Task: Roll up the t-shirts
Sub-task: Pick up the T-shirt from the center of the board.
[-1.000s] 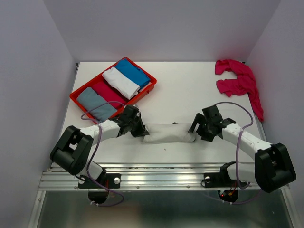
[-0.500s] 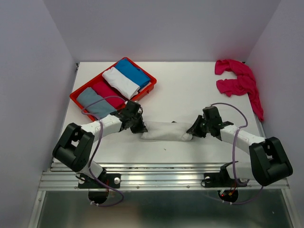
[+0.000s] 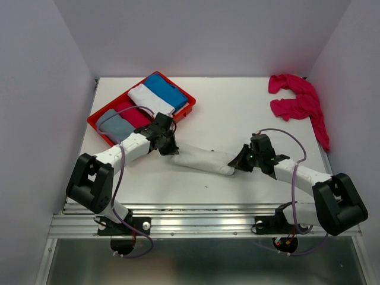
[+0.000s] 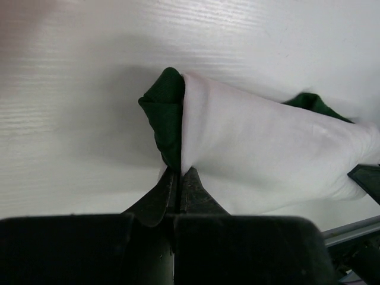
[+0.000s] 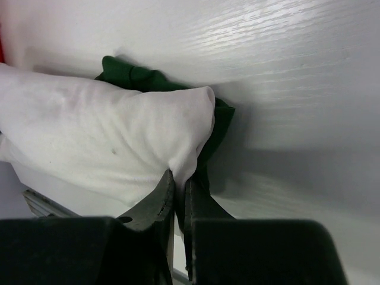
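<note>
The cream-white t-shirt [image 3: 205, 160] with dark green sleeves is a long roll in the middle of the table, slanting from back left to front right. My left gripper [image 3: 171, 149] is shut on its left end, next to the tray's near corner. In the left wrist view the gripper [image 4: 180, 171] pinches the t-shirt [image 4: 261, 148] where green cloth meets white. My right gripper [image 3: 237, 164] is shut on the right end. In the right wrist view that gripper [image 5: 180, 176] pinches a fold of the t-shirt [image 5: 107, 136]. A magenta t-shirt [image 3: 300, 104] lies crumpled at the back right.
A red tray [image 3: 93, 126] at the back left holds folded blue, white, red and grey cloths. White walls enclose the table on three sides. A metal rail [image 3: 196, 217] runs along the near edge by the arm bases.
My right gripper has shut on the roll's right end. My left arm has shifted the roll back and left, so its left end now sits nearer the tray and the roll slants.
</note>
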{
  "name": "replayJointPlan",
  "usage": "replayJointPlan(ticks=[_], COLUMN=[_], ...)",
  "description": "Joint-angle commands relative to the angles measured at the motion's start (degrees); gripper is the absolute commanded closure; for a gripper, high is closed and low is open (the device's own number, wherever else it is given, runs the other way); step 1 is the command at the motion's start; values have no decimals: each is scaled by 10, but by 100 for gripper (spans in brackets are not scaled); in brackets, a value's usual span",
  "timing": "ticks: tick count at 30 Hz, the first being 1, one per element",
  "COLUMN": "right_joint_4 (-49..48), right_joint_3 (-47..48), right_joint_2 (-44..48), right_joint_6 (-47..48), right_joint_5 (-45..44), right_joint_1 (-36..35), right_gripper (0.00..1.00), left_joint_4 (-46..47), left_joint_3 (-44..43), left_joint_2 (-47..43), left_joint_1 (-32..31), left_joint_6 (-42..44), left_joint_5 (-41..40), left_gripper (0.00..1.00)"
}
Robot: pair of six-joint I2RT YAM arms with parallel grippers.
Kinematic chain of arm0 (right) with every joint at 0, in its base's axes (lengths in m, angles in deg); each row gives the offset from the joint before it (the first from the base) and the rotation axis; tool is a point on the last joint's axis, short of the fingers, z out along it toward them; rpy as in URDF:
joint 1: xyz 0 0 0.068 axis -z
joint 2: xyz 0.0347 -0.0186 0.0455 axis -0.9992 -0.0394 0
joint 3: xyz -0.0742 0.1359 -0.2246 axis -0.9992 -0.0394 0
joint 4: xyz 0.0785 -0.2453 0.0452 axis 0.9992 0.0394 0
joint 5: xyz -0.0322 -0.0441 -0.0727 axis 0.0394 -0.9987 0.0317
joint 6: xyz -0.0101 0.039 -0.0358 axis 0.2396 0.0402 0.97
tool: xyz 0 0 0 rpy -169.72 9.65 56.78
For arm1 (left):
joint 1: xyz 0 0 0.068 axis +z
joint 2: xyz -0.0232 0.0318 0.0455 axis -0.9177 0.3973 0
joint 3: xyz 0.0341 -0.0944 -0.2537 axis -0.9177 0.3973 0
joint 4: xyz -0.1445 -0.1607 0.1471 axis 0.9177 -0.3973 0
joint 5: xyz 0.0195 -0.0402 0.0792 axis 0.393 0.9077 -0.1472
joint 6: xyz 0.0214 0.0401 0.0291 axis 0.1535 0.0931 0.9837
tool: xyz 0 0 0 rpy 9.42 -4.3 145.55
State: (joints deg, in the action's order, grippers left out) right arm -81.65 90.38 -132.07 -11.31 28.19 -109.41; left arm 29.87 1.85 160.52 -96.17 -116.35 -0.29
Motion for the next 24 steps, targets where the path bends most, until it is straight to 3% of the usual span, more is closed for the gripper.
replayJointPlan(ticks=[1,12,24], right_joint_4=[49,69,23], right_joint_3=[42,155,282], right_joint_2=[32,20,-72], right_joint_6=[8,-31,-31], right_joint_5=[-19,-79,-132], right_joint_1=[-25,-136,-208], right_gripper=[99,99,99], left_joint_4=[-45,-125,-180], left_joint_3=[-60,-172,-284], left_joint_2=[-6,-29,-48], left_joint_1=[14,36,137], left_joint_6=[41,111,173], left_joint_5=[-51,-90,-113], left_gripper=[100,100,100])
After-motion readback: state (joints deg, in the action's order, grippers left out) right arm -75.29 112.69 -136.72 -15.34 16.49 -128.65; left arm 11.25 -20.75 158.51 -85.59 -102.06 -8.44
